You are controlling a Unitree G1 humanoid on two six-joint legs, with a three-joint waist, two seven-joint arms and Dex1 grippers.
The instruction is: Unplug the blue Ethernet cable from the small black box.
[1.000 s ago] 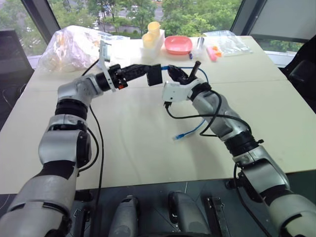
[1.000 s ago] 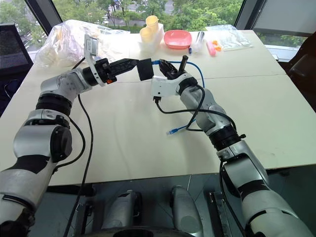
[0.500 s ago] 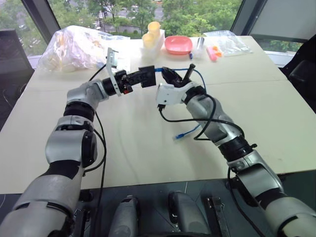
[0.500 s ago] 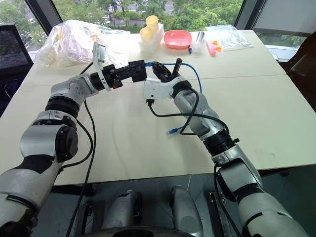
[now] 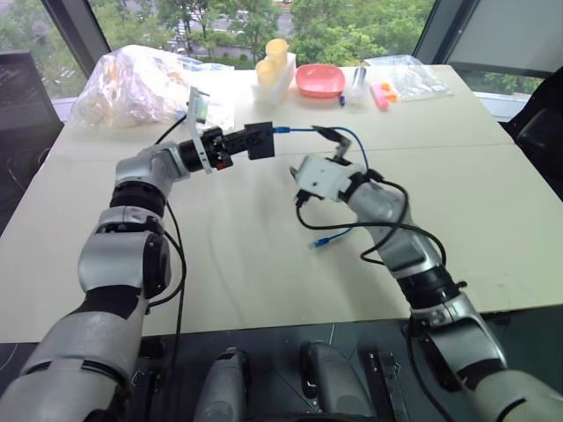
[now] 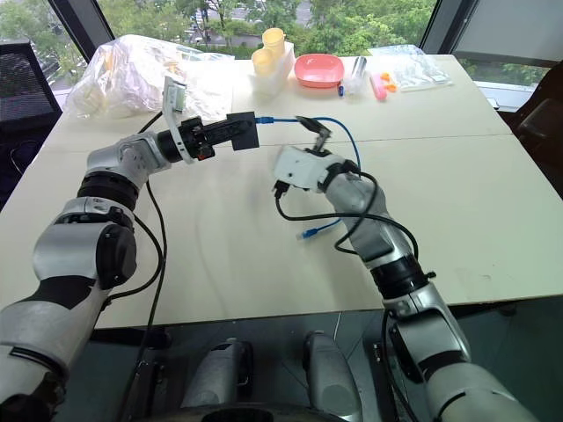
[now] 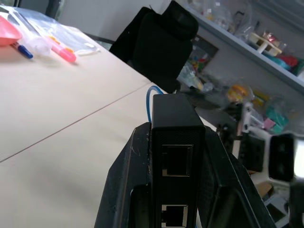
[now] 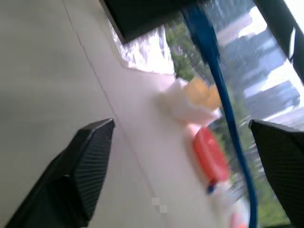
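Observation:
My left gripper point(image 7: 175, 132) is shut on the small black box point(image 5: 260, 140), holding it above the table at the far centre. Two empty sockets face the left wrist camera. The blue Ethernet cable point(image 5: 350, 137) is plugged into the box's right side and arcs right over my right gripper. It then drops to the table, where its free plug point(image 5: 322, 240) lies. My right gripper point(image 5: 330, 142) is open just right of and below the box. In the right wrist view the cable point(image 8: 214, 66) runs untouched between the fingers point(image 8: 80, 166).
Along the far edge lie a crumpled plastic bag point(image 5: 132, 83), yellow cups in a white holder point(image 5: 273, 61), a pink bowl point(image 5: 318, 80) and a clear bag with pens point(image 5: 400, 75). A black arm cable point(image 5: 352, 224) loops in the air along my right arm.
My right gripper has opened off the cable near the plug, rolled over, and dropped down and back from the box. The left gripper keeps the box in place, cable still plugged in.

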